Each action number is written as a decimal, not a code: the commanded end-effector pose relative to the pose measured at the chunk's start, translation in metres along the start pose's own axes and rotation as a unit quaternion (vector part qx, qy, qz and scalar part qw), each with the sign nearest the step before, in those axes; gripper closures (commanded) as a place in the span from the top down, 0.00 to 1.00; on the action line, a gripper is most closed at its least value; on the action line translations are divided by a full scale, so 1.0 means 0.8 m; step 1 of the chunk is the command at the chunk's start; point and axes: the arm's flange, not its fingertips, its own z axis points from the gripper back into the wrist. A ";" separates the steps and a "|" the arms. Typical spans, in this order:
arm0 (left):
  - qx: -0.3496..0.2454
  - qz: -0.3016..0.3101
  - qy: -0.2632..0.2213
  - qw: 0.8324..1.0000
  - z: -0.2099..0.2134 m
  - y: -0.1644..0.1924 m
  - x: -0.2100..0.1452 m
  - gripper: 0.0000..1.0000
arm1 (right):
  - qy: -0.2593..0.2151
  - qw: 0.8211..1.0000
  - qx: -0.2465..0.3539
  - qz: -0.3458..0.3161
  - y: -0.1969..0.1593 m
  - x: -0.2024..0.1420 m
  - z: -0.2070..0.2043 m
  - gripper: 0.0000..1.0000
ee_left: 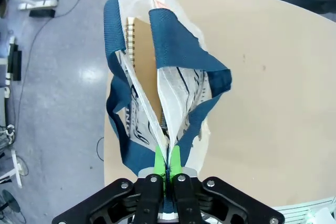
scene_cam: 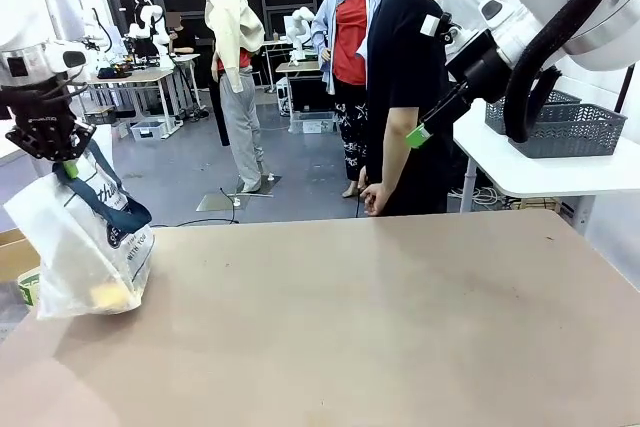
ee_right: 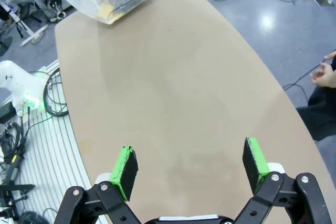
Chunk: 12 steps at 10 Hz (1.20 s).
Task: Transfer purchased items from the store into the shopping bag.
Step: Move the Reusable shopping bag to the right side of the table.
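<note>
Broad tan rounded tabletop, bare under the right gripper, whose green-padded jaws gape fully wide with nothing between them. Dark grey plastic lattice basket on a white side table just behind and beyond that right arm. Translucent clear plastic shopping bag with navy blue strap handles hanging directly beneath the left gripper, base resting at the table's near-left edge. Left jaws pinched tight on the gathered blue straps and film at the bag's mouth. Inside, straight below the left pads: flat brown cardboard piece with spiral edge, and lower down a small round yellow item. Probably light, limp and slippery film, sagging and swinging when lifted; contents likely to slide. Woven straps the soundest hold, gathered together as now; thin wall liable to stretch or tear if pinched alone.
</note>
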 end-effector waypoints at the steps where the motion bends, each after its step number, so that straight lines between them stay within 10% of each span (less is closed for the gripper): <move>1: 0.014 -0.001 -0.015 1.000 0.022 0.008 0.000 0.00 | 0.009 1.000 0.001 -0.005 -0.001 0.002 0.002 1.00; 12: 0.032 -0.011 -0.010 0.999 -0.054 0.063 0.046 0.00 | 0.009 1.000 0.001 -0.005 -0.001 0.002 0.002 1.00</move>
